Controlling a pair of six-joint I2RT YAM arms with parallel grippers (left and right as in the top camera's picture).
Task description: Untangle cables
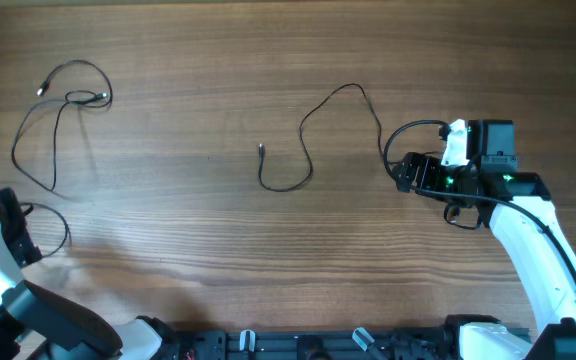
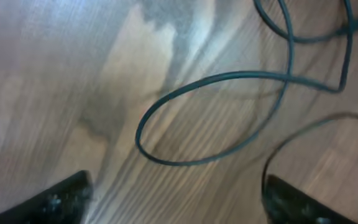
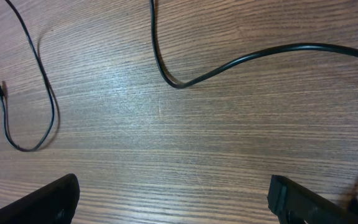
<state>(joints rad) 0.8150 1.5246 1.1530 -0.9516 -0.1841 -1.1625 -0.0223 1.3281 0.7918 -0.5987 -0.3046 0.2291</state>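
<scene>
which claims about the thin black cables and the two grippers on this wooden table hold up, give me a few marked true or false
1. The left thin black cable and the middle thin black cable lie apart on the brown wooden table. True.
2. The right gripper is shut on the middle cable. False: its fingers are spread and nothing is between them.
3. The left cable lies in a straight line. False: it curls into loops and crosses itself.
4. The middle cable's small plug end rests free on the table. True.
5. The left gripper is open above the left cable. True.
</scene>
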